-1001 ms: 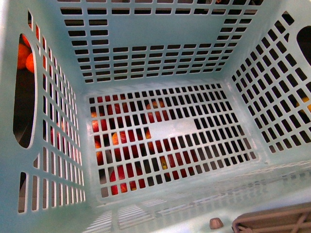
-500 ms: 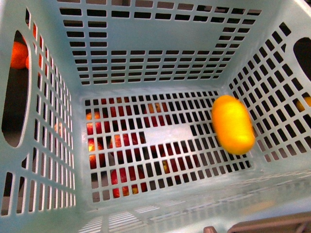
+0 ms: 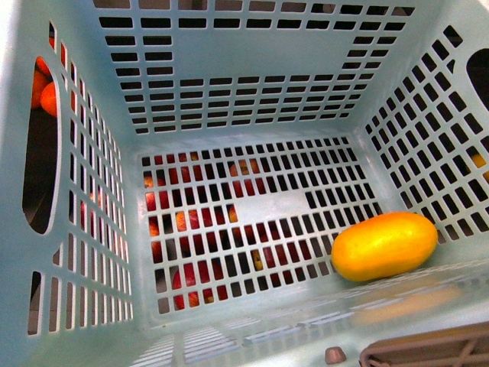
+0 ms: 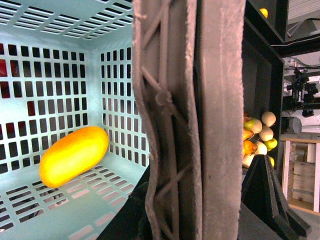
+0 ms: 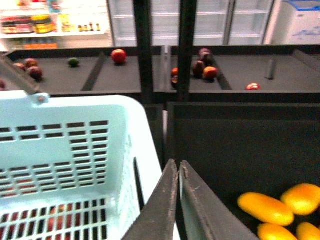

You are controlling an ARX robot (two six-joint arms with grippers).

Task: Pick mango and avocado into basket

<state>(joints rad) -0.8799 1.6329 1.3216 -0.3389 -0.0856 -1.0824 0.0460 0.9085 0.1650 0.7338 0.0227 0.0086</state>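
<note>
1. At the far left of the front view, orange fruit (image 3: 42, 90) shows through the oval hand-hole of the basket (image 3: 84, 252). Red fruit (image 3: 191, 222) shows under its slotted floor.
2. Your left gripper (image 4: 197, 195) has a dark finger on either side of the brown handle (image 4: 175, 100), so it looks clamped on it.
3. The mango (image 3: 384, 245) lies on its side on the basket floor, close to the near right corner.
4. Expect that mango to be weighty, with smooth, slippery skin. It will likely roll if you tilt the basket, so carry it level.
5. Your right gripper (image 5: 177, 170) has its jaws pressed together with nothing between them. It sits just beside the basket's rim, above a dark bin of spare mangoes (image 5: 265, 207).
6. No avocado is in the basket. A small dark green fruit (image 5: 73, 62) sits on the far shelf, too small to name.
7. An avocado is probably firm but bruisable, with a dull, grippy skin. Take it gently across its widest part.
</note>
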